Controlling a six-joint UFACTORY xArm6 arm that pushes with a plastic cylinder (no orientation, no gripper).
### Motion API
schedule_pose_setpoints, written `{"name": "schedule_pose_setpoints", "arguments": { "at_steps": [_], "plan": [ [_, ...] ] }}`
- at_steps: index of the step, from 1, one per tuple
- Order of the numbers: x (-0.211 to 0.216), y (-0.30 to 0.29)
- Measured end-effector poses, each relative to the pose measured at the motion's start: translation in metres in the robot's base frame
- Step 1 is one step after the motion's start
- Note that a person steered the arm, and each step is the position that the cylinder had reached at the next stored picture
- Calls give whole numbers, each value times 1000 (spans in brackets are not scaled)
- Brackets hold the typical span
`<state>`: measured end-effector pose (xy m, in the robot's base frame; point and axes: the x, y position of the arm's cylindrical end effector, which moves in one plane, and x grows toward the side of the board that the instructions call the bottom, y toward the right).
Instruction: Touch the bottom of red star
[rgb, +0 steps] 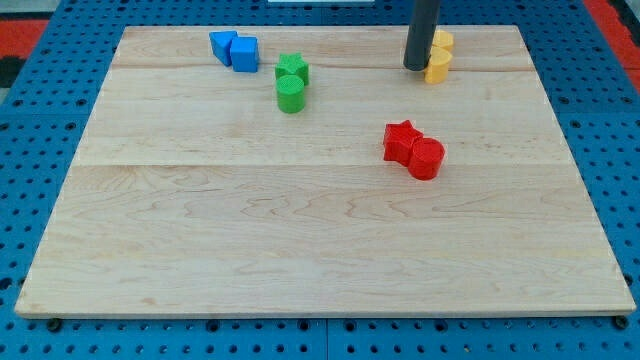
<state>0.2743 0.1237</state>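
Observation:
The red star lies right of the board's middle, touching a red cylinder at its lower right. My tip rests on the board near the view's top, well above the red star and right against the left side of two yellow blocks.
Two blue blocks sit together at the top left. A green star and a green cylinder sit just right of them. The wooden board lies on a blue pegboard table.

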Motion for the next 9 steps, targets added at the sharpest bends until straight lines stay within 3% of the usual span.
{"name": "schedule_pose_setpoints", "arguments": {
  "at_steps": [2,3,4,5,6,8,9],
  "plan": [
    [97,-18],
    [100,37],
    [134,109],
    [209,77],
    [266,3],
    [183,-35],
    [181,-77]
  ]
}}
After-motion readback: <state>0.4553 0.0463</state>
